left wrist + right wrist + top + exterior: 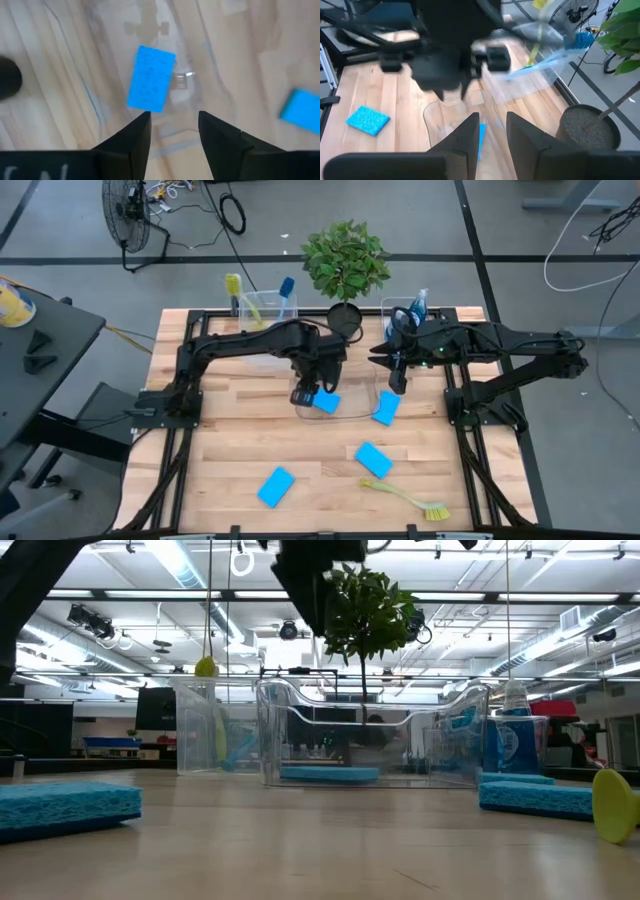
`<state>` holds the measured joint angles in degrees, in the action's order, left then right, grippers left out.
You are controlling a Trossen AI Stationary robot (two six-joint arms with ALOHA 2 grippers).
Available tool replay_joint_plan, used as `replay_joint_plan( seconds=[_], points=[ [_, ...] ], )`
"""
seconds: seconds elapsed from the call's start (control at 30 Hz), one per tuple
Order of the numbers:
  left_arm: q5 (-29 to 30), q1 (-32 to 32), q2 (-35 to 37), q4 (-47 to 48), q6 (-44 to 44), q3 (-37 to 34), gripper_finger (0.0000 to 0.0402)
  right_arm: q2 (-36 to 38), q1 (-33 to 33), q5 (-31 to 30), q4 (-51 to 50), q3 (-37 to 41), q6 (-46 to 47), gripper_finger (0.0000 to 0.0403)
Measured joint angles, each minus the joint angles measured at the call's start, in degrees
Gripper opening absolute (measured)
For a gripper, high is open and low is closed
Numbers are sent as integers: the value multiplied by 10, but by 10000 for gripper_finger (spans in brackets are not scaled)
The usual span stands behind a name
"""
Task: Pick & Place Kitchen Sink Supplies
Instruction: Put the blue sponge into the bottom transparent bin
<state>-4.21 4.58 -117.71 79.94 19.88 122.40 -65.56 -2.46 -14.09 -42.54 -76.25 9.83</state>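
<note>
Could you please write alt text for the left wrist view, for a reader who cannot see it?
The left gripper hangs with its two dark fingers apart and empty above a blue sponge lying in a clear plastic bin on the wooden table. A second blue sponge lies on the table outside the bin, at the frame's edge.

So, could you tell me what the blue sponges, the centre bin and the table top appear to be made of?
Sponge: likely soft foam, matte, with a fine pitted surface seen from the left wrist. Centre bin: clear, glossy plastic by its look; the sponge inside and the room behind show through its walls, which catch highlights. Table top: pale wood, apparently butcher-block, with visible strips and grain, smooth low sheen.
</note>
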Motion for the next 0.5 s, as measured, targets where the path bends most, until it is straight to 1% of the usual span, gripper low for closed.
replay_joint_plan(
  seconds=[0.1, 0.23, 0.37, 0.5],
  points=[
    [-1, -12, 2, 43, -48, 19, 168, 0, 0, 0, -4, 0, 0, 98],
    [-10, -32, 2, 98, -74, 21, 168, 0, 0, 0, -10, 0, 0, 98],
    [-34, -60, 2, 100, -104, 19, 168, 0, 0, 0, -21, 0, 0, 98],
    [-35, -92, 6, 100, -122, 19, 167, 0, 0, 2, -33, 0, 0, 98]
  ],
)
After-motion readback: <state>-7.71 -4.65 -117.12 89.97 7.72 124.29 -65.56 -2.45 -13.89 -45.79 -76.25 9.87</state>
